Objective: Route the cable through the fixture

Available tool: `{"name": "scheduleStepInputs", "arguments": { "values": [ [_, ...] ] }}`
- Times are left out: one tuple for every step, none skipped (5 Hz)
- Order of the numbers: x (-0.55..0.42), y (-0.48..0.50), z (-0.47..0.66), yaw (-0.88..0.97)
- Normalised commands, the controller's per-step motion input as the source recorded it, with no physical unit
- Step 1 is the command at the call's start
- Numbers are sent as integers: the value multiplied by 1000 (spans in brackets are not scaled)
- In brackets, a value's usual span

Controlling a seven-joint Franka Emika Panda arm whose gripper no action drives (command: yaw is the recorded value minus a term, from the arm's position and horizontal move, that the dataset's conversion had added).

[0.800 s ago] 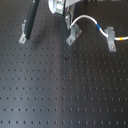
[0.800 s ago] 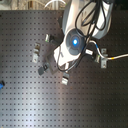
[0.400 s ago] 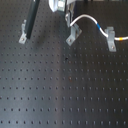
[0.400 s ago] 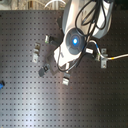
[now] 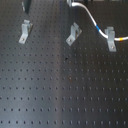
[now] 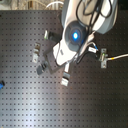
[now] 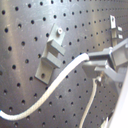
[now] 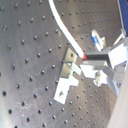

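Right, the tool (image 7: 102,67) is clamped on the cable (image 7: 55,87), and in both wrist views the white cord comes straight out of the grey fingers, pinched close to its run so the free length trails behind and can be steered. In the first wrist view it sweeps down past a fixture (image 7: 52,52) bolted to the perforated counter (image 7: 20,30), lying beside that bracket rather than in its slot, as far as I can tell. In the second wrist view the same bracket (image 8: 67,80) sits below the fingertips, which looks like the reason for holding the cord raised there: to line it up over the slotted top. Moving outward, the first exterior view shows three silvery brackets in a row; the cable arcs down from the top edge to the one on the first exterior view's right (image 5: 111,40), where the blue and yellow bands sit at the clip, so that end appears already seated. The middle bracket (image 5: 73,35) and the one on the first exterior view's left (image 5: 24,31) stand bare. In the second exterior view the arm (image 6: 75,37) covers most of the work, so the grip itself is hidden there. My read: one clip done, the middle one next.
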Motion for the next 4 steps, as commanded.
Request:
{"name": "scheduleStepInputs", "arguments": {
  "values": [
    [-13,-31,-276,734],
    [-3,5,-199,854],
    [3,9,-210,897],
    [2,16,-210,922]
  ]
}}
